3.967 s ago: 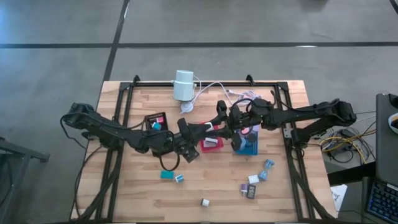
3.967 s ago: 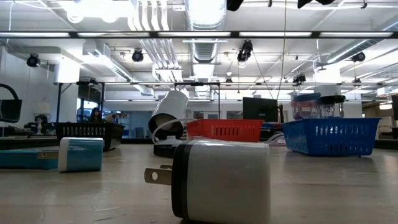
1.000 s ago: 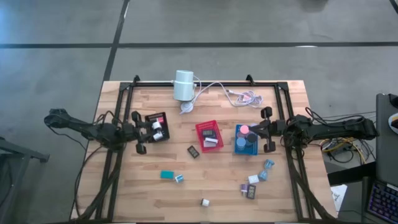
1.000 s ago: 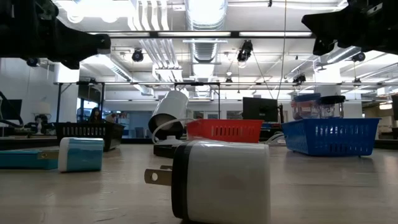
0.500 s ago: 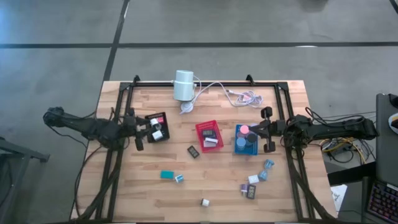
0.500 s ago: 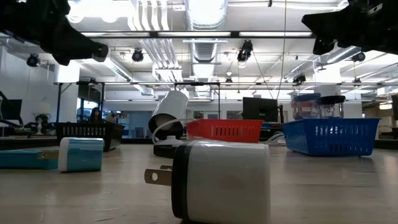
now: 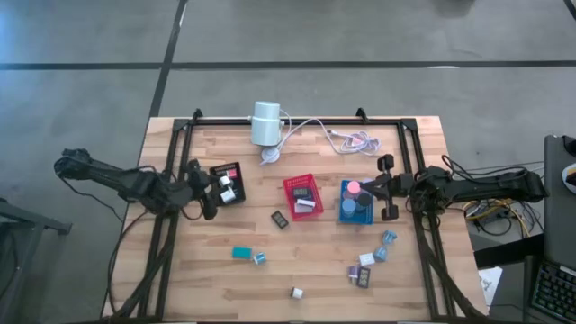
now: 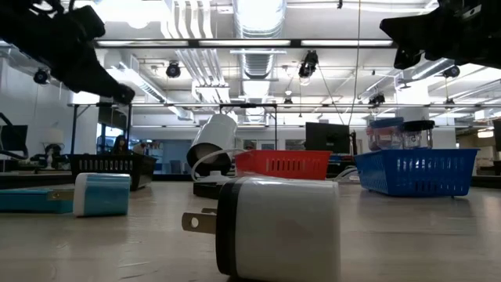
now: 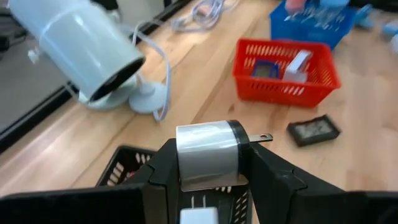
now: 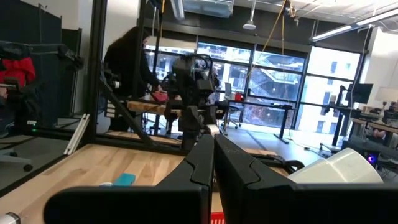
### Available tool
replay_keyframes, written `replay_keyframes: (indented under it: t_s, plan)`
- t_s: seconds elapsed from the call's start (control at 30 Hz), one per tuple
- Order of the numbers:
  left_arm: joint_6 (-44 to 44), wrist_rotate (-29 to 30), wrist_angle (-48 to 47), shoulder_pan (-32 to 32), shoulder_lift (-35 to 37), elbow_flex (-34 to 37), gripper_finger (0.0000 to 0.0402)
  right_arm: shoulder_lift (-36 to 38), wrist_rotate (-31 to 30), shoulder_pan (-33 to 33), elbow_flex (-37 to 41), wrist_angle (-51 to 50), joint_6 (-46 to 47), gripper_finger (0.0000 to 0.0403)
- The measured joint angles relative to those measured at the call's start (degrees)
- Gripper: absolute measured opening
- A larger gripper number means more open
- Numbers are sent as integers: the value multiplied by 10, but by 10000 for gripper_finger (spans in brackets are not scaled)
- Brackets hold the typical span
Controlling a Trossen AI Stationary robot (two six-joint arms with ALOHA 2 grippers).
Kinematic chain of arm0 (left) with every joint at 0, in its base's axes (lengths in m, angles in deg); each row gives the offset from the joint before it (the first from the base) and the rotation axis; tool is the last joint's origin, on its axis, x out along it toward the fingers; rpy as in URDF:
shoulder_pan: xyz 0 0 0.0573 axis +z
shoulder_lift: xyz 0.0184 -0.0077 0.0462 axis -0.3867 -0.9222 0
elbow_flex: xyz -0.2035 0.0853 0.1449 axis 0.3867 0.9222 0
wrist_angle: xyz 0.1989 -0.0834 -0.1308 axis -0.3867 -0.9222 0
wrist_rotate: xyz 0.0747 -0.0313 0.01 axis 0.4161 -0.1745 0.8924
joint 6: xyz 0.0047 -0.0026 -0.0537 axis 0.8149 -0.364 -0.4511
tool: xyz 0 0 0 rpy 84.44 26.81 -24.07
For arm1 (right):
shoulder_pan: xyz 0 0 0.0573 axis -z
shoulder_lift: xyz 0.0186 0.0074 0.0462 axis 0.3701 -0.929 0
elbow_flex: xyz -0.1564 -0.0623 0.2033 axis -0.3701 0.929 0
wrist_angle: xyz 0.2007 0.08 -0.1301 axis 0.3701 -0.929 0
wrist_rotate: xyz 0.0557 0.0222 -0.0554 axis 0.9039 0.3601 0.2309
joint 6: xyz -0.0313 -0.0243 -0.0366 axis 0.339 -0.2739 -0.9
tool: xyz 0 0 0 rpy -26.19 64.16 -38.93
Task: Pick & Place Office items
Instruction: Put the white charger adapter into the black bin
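White plug adapter [image 9: 208, 153] sits clamped between the fingers of the left gripper [image 7: 205, 190], held over the black tray [image 7: 227, 183] at the table's left side. Right gripper [image 7: 387, 187] hovers at the right edge of the blue tray [image 7: 345, 212], fingers pressed together, holding nothing. Loose pieces [image 7: 372, 259] lie near right; red tray [image 7: 303, 196] centre.

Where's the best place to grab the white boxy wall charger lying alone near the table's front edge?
Probably come straight down and pinch the white boxy wall charger across its blocky body, clear of the metal prongs sticking out sideways. It lies flat with open table around it.
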Motion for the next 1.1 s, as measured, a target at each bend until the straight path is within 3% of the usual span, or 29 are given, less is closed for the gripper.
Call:
replay_keyframes:
  t_s: [0.4, 1.1]
  plan:
    - [-38, -49, -19, 54, -99, 2, 133, 0, 0, 0, 0, 0, 0, 8]
    - [-76, -94, -47, 95, -163, 31, 133, 0, 0, 0, 0, 0, 0, 8]
